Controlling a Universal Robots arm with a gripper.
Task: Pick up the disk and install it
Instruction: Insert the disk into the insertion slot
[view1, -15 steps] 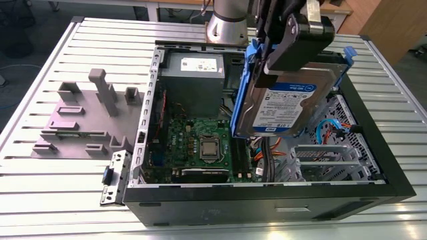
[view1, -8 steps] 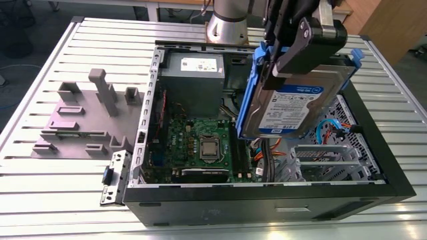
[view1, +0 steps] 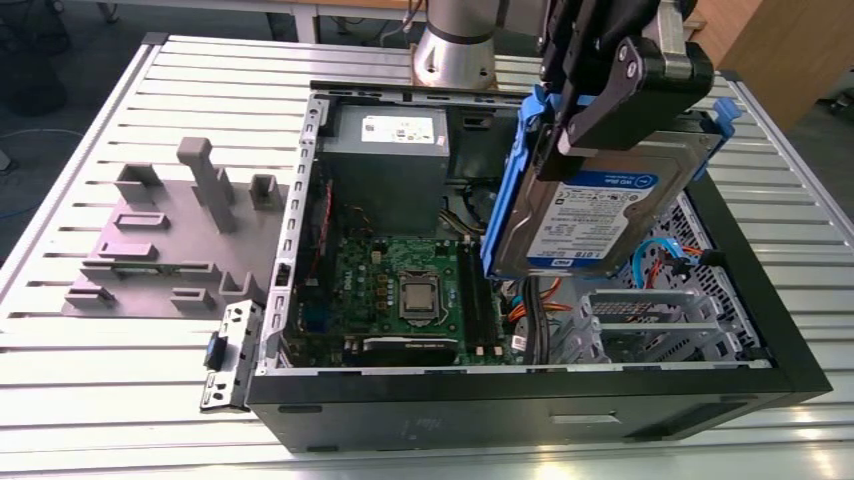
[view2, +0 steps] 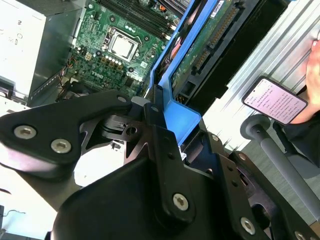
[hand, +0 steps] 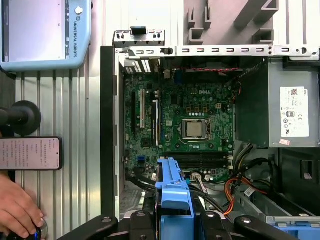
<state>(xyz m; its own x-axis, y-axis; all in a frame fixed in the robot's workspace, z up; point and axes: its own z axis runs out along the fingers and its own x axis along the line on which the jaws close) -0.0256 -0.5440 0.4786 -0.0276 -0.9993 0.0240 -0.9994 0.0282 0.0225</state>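
Pick-up's done: your tool (view1: 607, 120) is clamped on the disk (view1: 587, 215), hanging tilted over the open case (view1: 534, 400); install not yet done.

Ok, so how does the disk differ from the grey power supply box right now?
The disk hangs on edge above the open case, clamped in the gripper; the power supply box sits inside the case. The disk has blue rails and a white-and-blue label; the box is bare metal with a white sticker. The disk is thin, the box bulkier. Both are silver-grey.
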